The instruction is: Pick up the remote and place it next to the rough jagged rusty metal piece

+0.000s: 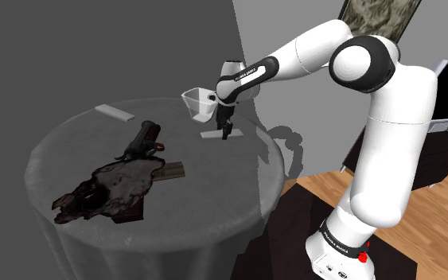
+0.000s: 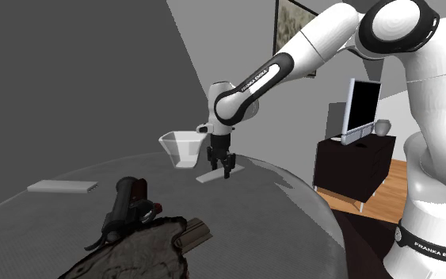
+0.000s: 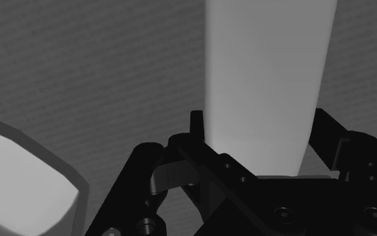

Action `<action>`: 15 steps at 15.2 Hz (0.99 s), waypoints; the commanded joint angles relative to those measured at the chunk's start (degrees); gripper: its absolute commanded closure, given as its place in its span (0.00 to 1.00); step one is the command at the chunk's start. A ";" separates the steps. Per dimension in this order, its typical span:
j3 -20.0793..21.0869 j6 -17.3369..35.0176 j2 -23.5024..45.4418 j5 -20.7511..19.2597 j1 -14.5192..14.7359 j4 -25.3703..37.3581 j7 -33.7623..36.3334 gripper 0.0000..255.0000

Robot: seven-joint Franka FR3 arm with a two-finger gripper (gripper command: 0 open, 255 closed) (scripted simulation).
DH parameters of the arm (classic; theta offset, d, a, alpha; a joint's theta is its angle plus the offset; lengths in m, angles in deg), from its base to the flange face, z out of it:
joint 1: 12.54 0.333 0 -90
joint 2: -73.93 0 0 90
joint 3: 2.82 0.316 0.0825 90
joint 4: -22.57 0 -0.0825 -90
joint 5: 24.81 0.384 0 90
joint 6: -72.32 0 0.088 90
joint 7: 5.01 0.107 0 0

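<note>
The end effector clasps a plain, flat, pale grey remote lying on the table.

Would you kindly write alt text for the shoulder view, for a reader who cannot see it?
The black gripper of a white arm is down at a flat white remote on a round grey table, beside a white cup. Toward the view's lower left lie a jagged rusty metal piece and a dark pistol-like object.

This is a living room in a home: a television stands on a dark cabinet, a framed picture hangs on the wall, and the floor is wooden.
</note>
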 commanded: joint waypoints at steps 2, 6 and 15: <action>0.00 0.00 0.02 0.00 0.00 -0.02 0.00 1.00; 0.00 0.00 0.02 0.00 0.00 -0.02 0.00 1.00; -0.14 -4.00 -2.35 -0.43 0.12 1.64 0.25 1.00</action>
